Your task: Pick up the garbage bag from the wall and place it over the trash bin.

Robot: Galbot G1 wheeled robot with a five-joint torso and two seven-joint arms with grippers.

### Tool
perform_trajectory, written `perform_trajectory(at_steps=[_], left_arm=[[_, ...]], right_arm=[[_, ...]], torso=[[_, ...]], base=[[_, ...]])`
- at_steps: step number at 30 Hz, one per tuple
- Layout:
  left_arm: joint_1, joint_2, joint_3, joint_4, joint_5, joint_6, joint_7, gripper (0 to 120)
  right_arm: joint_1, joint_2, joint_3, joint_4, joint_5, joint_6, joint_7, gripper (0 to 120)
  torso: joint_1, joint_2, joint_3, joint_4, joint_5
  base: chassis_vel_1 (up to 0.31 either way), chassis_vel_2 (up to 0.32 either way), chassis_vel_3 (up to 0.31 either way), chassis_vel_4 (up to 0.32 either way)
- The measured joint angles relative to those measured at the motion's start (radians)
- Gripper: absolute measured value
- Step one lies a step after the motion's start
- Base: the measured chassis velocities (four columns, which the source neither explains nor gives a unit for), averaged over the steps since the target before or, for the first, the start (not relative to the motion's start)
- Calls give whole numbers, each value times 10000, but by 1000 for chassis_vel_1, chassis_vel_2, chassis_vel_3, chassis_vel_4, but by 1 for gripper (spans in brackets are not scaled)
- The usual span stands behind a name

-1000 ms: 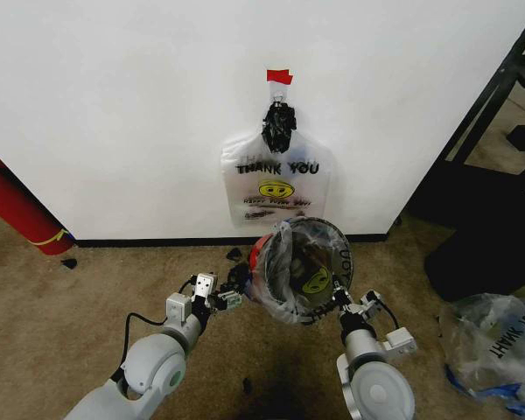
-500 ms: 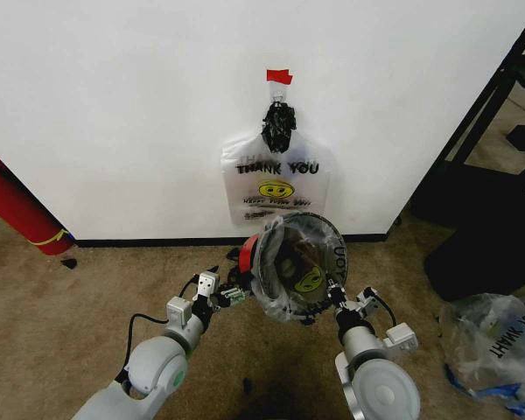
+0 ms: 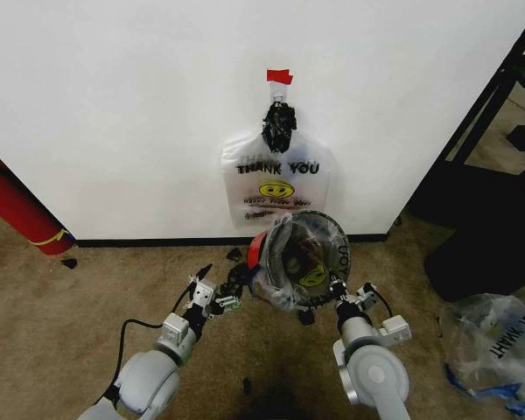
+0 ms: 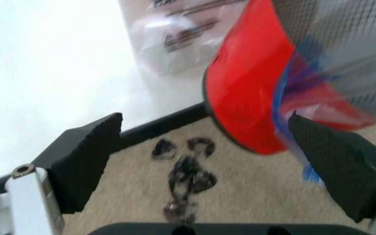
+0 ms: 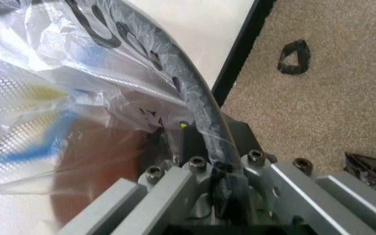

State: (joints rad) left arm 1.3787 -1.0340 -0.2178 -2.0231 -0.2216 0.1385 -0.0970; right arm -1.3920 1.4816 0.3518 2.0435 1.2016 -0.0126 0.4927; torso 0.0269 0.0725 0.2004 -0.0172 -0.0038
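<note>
Garbage bag [image 3: 302, 254] of thin translucent plastic lines the tilted red black-rimmed trash bin [image 3: 259, 252] below the white wall [image 3: 114, 105], right gripper [image 3: 334, 289] jaws clamping rim and film to steady it, left gripper [image 3: 230, 293] jaws wide beside it.

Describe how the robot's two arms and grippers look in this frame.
Both arms have rounded silver-grey shells with a small green mark on the big joint and pale blocky wrists. A black cable loops along the left arm; another runs by the right wrist. The left gripper has silver finger bars tipped with wedge-shaped black foam pads. The right gripper shows grey metal bars fastened with hex-socket bolts.
</note>
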Motion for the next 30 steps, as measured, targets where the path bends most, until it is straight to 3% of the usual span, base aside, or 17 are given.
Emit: perform_trajectory(at_steps=[4,6,11,13,16,20,30], left_arm=[[192,-209,-143,-123,259,349,-741,100],[170,-455,-154,-111,428,625,-1916,100],[291,-786,-294,-78,1170,819,-2679,100],[423,-1077,-436,105,1906,615,-2841,100],[521,-1231,-481,182,2226,477,-2910,100],[1115,-1782,-457,216,2807,115,-2991,100],[1608,-2267,-159,275,3377,-81,-2968,100]], right_arm=[[0,48,20,-48,23,17,6,0],[-74,52,3,47,-10,39,110,0],[-233,-3,-67,551,-154,-189,899,0],[-227,-23,-82,816,-198,-742,1804,0],[-187,-40,-86,859,-210,-1004,2208,0],[501,-287,-84,437,-262,-2089,3446,0],[2382,-643,-473,-1277,-198,-3490,3757,0]], torso=[[0,0,0,0,0],[0,0,0,-1,0],[0,0,0,-2,0],[0,0,0,-1,-1],[0,0,0,-1,-1],[0,0,0,-2,2],[0,0,1,0,0]], base=[[0,0,0,0],[0,0,0,0],[0,0,0,0],[0,0,0,0],[0,0,0,0],[0,0,0,0],[0,0,0,0]])
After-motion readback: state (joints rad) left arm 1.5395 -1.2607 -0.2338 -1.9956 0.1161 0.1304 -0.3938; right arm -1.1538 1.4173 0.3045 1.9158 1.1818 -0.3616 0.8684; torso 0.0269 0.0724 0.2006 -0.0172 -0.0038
